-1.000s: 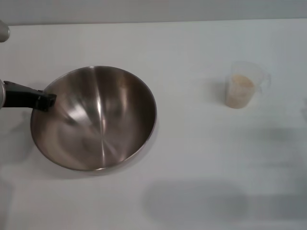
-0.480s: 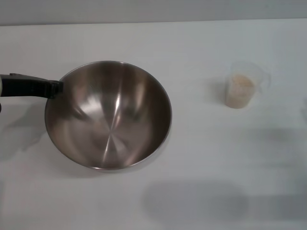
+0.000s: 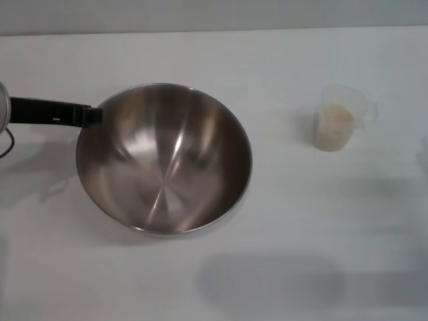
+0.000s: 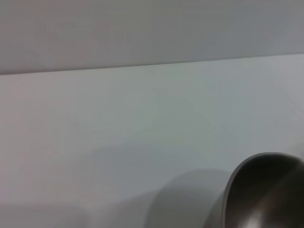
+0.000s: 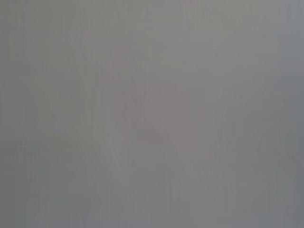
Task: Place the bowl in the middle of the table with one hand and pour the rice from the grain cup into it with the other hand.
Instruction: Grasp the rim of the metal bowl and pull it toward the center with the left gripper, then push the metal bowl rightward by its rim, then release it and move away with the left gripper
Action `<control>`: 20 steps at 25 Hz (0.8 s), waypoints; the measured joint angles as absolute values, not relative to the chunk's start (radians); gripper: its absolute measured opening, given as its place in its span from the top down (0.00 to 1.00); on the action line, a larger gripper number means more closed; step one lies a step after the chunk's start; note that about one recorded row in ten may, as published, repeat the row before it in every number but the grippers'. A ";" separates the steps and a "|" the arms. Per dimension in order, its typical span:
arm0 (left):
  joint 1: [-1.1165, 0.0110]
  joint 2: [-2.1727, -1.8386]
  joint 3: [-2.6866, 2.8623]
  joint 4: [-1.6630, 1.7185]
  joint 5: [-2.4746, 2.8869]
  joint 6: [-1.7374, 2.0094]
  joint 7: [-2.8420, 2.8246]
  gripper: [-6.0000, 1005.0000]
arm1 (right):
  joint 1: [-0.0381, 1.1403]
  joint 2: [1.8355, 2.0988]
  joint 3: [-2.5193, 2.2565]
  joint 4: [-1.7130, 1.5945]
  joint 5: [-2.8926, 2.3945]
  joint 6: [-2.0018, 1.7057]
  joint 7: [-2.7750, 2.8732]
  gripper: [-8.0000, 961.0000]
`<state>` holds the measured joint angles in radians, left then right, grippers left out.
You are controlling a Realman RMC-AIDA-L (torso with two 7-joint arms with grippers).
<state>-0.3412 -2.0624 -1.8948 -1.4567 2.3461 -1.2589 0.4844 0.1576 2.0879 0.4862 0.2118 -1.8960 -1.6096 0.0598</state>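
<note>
The stainless-steel bowl point(image 3: 164, 157) sits on the white table point(image 3: 281, 221), left of centre, its inside shiny and with nothing in it. My left gripper point(image 3: 90, 115) reaches in from the left edge and is shut on the bowl's left rim. Part of the bowl's rim also shows in the left wrist view point(image 4: 266, 194). The clear grain cup point(image 3: 338, 119) stands upright at the right, holding cream-coloured rice point(image 3: 333, 127), its handle towards the right. My right gripper is out of view; its wrist view shows only plain grey.
The table's far edge point(image 3: 214, 30) runs along the top of the head view. Soft shadows lie on the tabletop at the front and right.
My left gripper has moved the bowl to the right, towards the table's middle, and a little farther back. The cup has not moved.
</note>
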 joint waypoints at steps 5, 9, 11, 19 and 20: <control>-0.408 -2.060 -1.991 -1.359 2.260 -1.306 0.545 0.95 | 0.158 2.088 0.486 0.214 -1.896 -1.609 0.060 0.14; -0.455 -2.059 -2.067 -1.277 2.230 -1.330 0.590 0.95 | 0.159 2.088 0.486 0.218 -1.896 -1.609 0.060 0.14; -0.468 -2.059 -2.092 -1.251 2.229 -1.337 0.605 0.95 | 0.159 2.088 0.486 0.219 -1.896 -1.609 0.060 0.14; -0.539 -2.036 -2.165 -1.128 2.198 -1.371 0.633 0.95 | 0.160 2.088 0.486 0.221 -1.896 -1.609 0.060 0.14; -0.546 -2.032 -2.170 -1.117 2.193 -1.375 0.636 0.95 | 0.160 2.088 0.486 0.222 -1.896 -1.609 0.061 0.14</control>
